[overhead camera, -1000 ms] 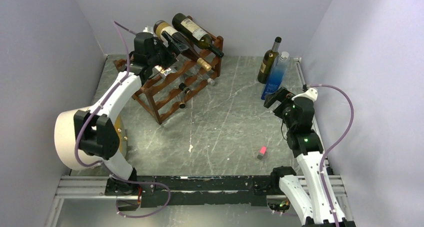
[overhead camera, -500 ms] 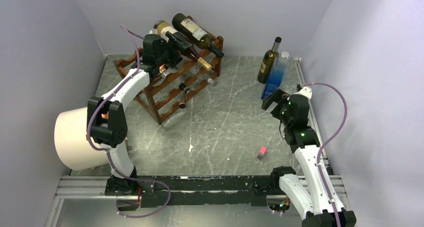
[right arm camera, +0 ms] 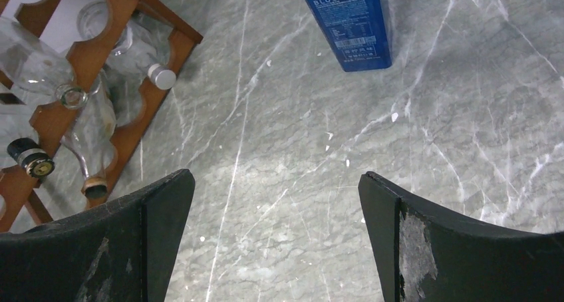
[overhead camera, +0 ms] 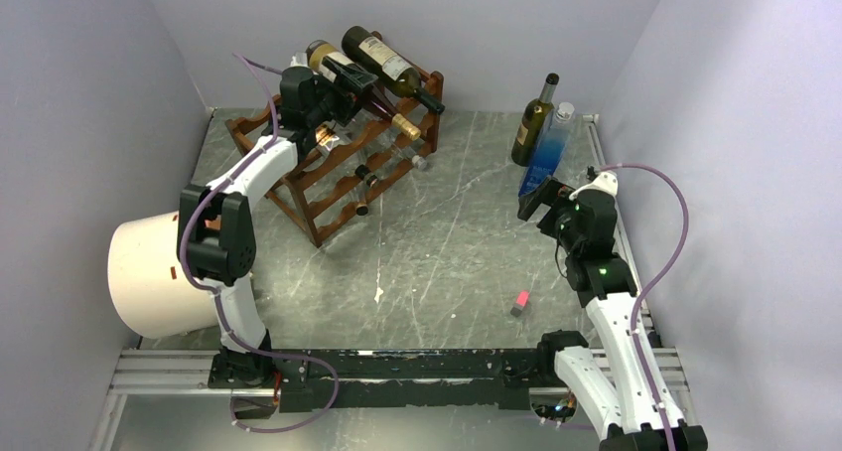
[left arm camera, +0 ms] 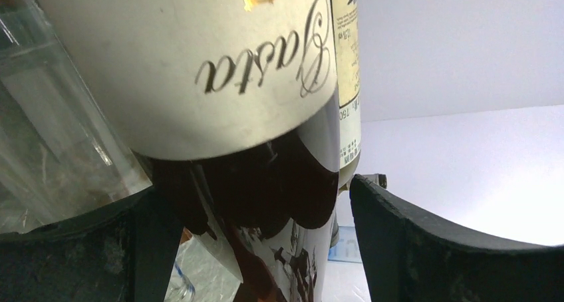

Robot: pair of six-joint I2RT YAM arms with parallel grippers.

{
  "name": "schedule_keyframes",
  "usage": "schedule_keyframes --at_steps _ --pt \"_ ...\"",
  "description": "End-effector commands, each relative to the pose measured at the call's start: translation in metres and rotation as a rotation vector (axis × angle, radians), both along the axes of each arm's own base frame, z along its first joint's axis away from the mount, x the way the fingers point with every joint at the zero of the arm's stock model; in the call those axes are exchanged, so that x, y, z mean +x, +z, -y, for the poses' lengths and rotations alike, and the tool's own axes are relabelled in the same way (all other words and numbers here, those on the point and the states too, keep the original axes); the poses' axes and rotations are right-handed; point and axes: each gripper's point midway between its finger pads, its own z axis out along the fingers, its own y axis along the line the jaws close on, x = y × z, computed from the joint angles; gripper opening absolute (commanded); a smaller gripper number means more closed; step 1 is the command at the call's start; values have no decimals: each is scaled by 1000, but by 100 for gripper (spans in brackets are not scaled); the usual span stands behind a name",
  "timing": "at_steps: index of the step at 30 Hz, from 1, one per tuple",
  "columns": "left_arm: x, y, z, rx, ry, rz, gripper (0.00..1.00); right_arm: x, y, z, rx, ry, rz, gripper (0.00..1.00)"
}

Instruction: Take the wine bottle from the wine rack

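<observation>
The reddish-brown wine rack stands at the back left of the table, and its corner shows in the right wrist view. Two dark wine bottles lie on its top tier: one with a cream label and one further right. My left gripper is open and straddles the cream-label bottle. That bottle lies against the left finger, with a gap to the right finger. My right gripper is open and empty above the bare table.
A green wine bottle and a blue "Blue Dash" bottle stand at the back right; the blue one also shows in the right wrist view. A white cylinder lies at the left. A small pink object lies near the front.
My left arm reached further over the rack top, and its gripper moved onto the cream-label bottle. The right arm shifted slightly.
</observation>
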Motion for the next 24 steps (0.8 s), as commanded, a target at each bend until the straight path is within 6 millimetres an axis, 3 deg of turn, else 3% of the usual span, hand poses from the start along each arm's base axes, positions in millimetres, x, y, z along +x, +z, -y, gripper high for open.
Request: schedule_keyframes --at_steps 1,10,17,24 --pt "9 17 3 -58 -33 84 91 0 15 -6 8 38 46 100" --pt "11 11 4 -87 -60 87 76 -4 16 -8 18 50 35 100" --pt "1 40 -3 -125 -96 150 51 -5 23 -14 41 79 55 100" --pt "-13 65 -17 -190 -126 214 25 -6 17 -28 93 137 48 100"
